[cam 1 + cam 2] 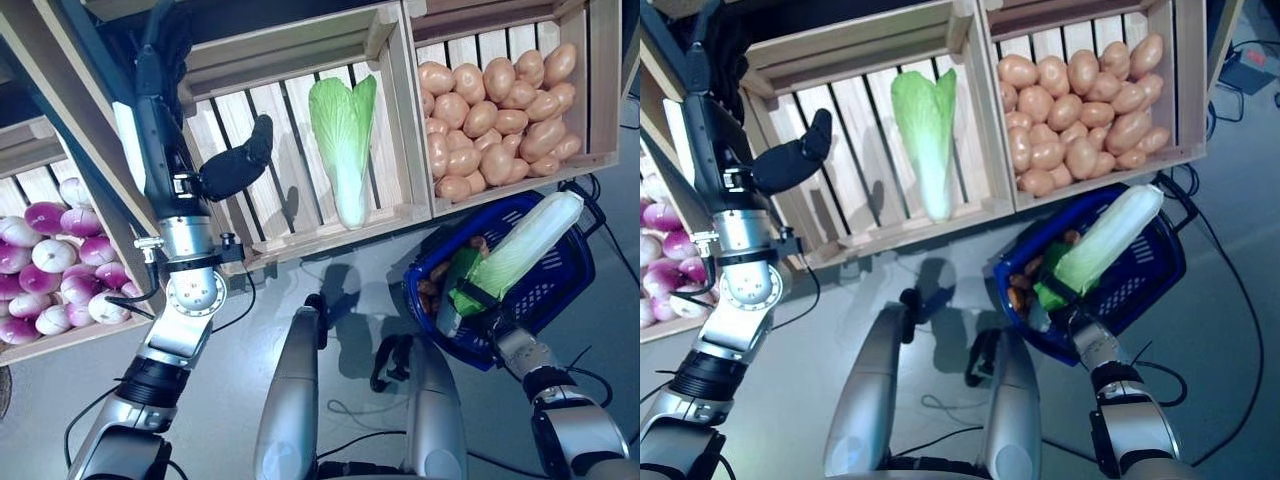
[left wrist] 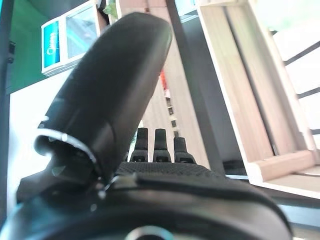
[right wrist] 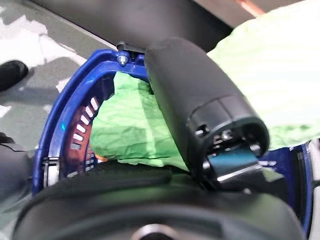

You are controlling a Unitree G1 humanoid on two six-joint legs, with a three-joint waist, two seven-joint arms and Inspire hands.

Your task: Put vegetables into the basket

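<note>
- Grey floor (image 1: 330, 290) is seen under three slatted wooden crates: purple-white onions (image 1: 50, 265) beside the left arm, one cabbage in the middle crate (image 1: 342, 150), potatoes (image 1: 497, 110) beyond the right hand.
- Blue basket (image 1: 560, 285) sits on the floor directly under the right hand (image 1: 480, 300); a few brownish vegetables are already seen inside it.
- A second cabbage (image 1: 520, 245) is gripped by the right hand at its green leafy end, thumb wrapped over the leaves; its pale stalk end sticks out past the far basket rim.
- Left hand (image 1: 238, 160) is held up, fingers straight, nothing held, alongside the middle crate's left side, thumb over the crate.
- Handling, judged: the cabbage looks light, long, softly crushable at the leaves, firmer at the pale stalk. A grip nearer mid-length would be steadier; held at one end, tipping is likely.
- Release should be made low, with the stalk brought inside the rim, or it may lever out.
</note>
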